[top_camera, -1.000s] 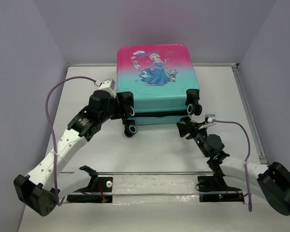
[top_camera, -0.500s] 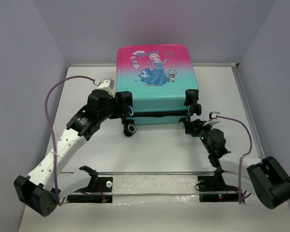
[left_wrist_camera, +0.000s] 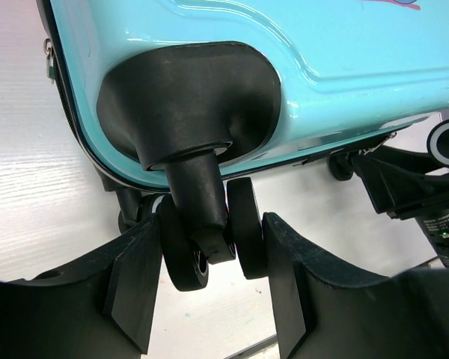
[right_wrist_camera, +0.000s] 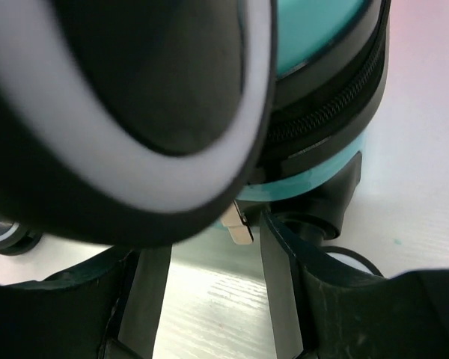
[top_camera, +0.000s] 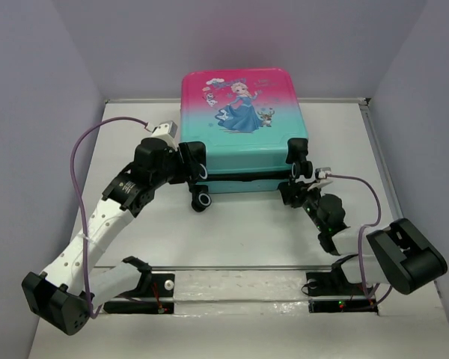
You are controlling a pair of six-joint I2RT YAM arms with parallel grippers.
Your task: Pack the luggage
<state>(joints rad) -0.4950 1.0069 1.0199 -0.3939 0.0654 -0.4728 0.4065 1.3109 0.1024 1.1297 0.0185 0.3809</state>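
Hard, slick, probably light luggage [top_camera: 243, 127] at the worktop's far-edge centre. Left gripper [left_wrist_camera: 209, 262] clamped on a caster [left_wrist_camera: 202, 239]; right gripper [right_wrist_camera: 209, 284] agape around the zipper pull [right_wrist_camera: 239, 228]. Best taken by the casters, not the shell.

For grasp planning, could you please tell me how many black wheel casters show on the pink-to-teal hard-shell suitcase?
4: upper-left caster held in the left gripper, lower-left caster beneath it, upper-right caster, lower-right caster partly behind the right gripper. None seems fully hidden.
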